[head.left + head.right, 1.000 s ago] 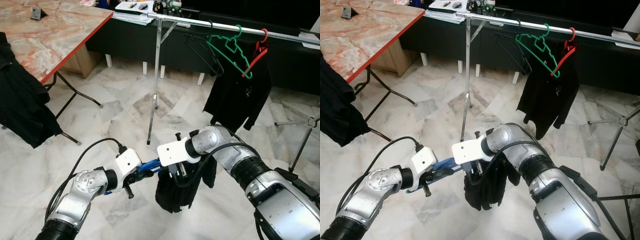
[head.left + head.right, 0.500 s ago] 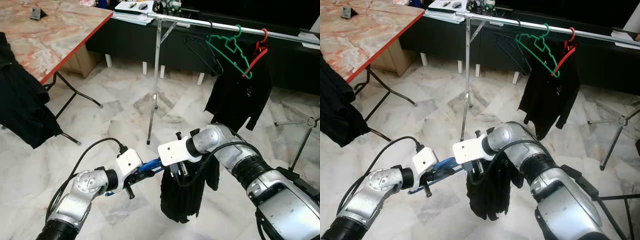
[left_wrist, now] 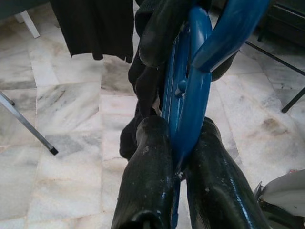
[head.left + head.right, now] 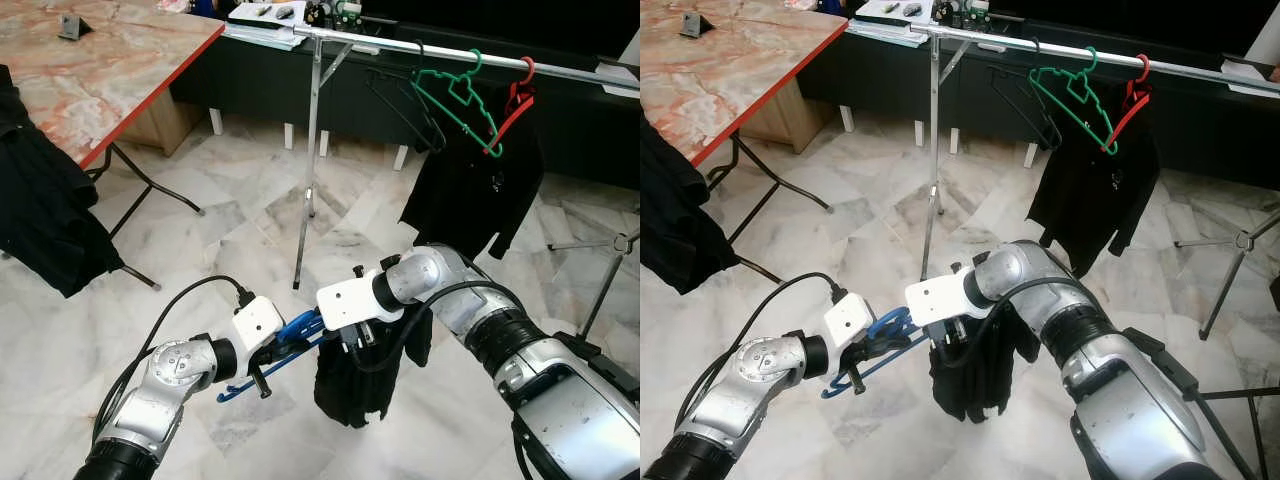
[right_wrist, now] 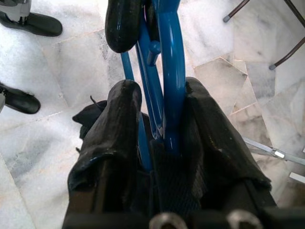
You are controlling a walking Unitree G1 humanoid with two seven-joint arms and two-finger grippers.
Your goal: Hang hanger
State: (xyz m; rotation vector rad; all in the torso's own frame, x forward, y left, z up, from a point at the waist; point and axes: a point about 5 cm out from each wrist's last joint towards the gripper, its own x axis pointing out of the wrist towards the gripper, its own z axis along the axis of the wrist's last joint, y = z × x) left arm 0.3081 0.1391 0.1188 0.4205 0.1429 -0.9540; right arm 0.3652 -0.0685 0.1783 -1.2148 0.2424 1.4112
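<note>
Low in the centre of the head views, both arms meet over the marble floor (image 4: 250, 230). The left gripper (image 4: 283, 345) has its fingers (image 3: 147, 181) pressed tight on the blue hanger (image 4: 290, 335), whose flat plastic body runs between them in the left wrist view. The right gripper (image 4: 350, 340) is also closed on the same hanger: in the right wrist view its two fingers (image 5: 119, 129) pinch the blue bars from either side. A black garment (image 4: 355, 385) hangs from the hanger just under the right gripper, bunched and dangling clear of the floor. One blue arm of the hanger slants down toward the lower left of the frame, ending in a small hook near the left wrist.

Across the upper part of the frame runs a metal clothes rail (image 4: 400, 45) on a thin upright stand (image 4: 312, 160). On the rail, toward the upper right, hang a black hanger (image 4: 405, 100), a green hanger (image 4: 455, 95) and a red hanger (image 4: 515, 105) carrying a black shirt (image 4: 470, 190). The blue hanger is well apart from the rail, far below it.

At the upper left stands a marbled worktop (image 4: 90, 70) with a red edge, and dark cloth (image 4: 45, 220) drapes down at the left edge of the frame
</note>
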